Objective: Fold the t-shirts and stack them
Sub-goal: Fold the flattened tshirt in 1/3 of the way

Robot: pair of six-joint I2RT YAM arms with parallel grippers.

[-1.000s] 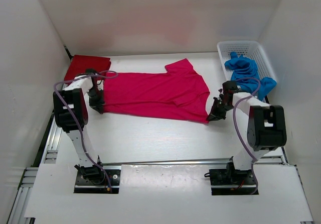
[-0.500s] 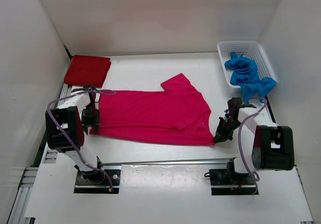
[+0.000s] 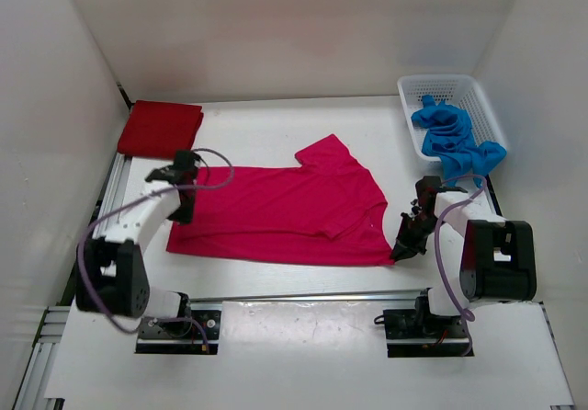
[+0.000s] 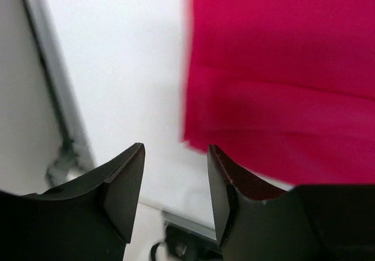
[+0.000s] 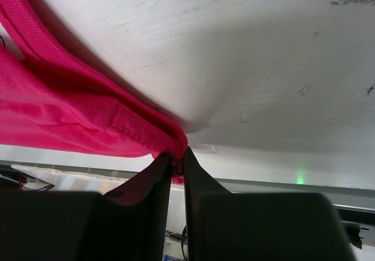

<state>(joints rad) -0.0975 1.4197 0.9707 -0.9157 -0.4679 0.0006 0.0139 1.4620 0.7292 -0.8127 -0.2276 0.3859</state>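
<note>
Overhead, top view: magenta-pink cloth t-shirt [image 3: 285,212] spread flat on white table [image 3: 276,125]; dark red folded cloth t-shirt [image 3: 161,128] at far left corner; bright blue crumpled cloth t-shirt [image 3: 455,139] spilling from white plastic mesh basket [image 3: 436,78], far right. Left wrist view: left gripper [image 4: 176,150] jaws apart, empty, over the magenta-pink shirt's edge. Right wrist view: right gripper [image 5: 174,155] jaws narrow, pinching that shirt's hem.

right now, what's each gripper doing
The left gripper is open, holding nothing.
The right gripper is closed on an edge of the magenta t-shirt.
</note>
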